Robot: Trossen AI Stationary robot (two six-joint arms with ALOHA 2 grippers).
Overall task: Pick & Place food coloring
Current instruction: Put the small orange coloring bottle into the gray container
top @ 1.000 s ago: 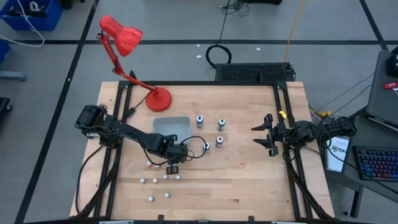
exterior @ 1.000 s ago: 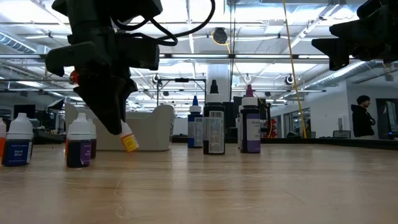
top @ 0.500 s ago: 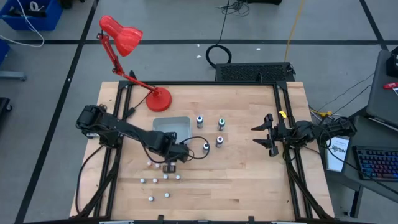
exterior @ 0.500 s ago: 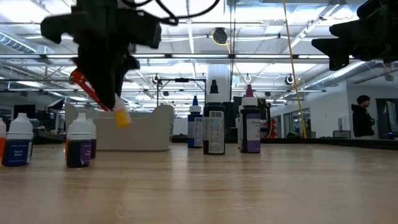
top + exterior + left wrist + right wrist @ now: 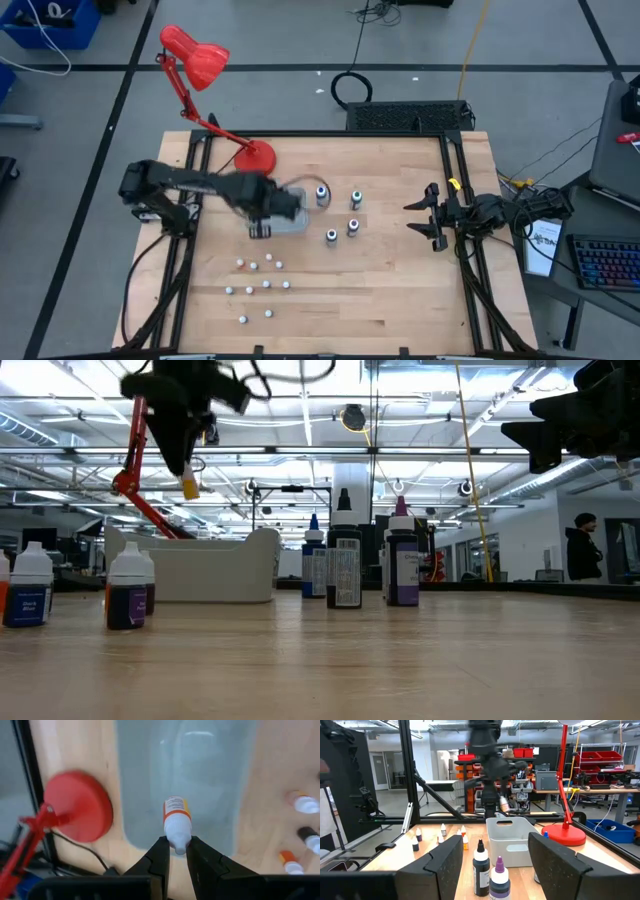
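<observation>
My left gripper hangs high over the translucent grey tray and is shut on a small food coloring bottle with a white end and an orange-yellow band. In the low view the bottle hangs well above the tray. Several small bottles stand on the table near its front left. Several larger bottles stand to the right of the tray. My right gripper is open and empty above the table's right side. My left gripper pinches the bottle's white end between its two fingertips. The fingers come from above, pointing down. The bottle hangs below them with its yellow end down, lifted clear over the tray.
A red desk lamp stands with its base at the tray's far left, and its arm rises close behind my left gripper. Dark larger bottles stand beside the tray. Black rails run along the table's sides.
My left gripper has risen and gone toward the table's far edge and a little left, from above the small bottles to above the tray. The bottle has gone with it, lifted higher, and has swung from a slant to hanging nearly straight down.
</observation>
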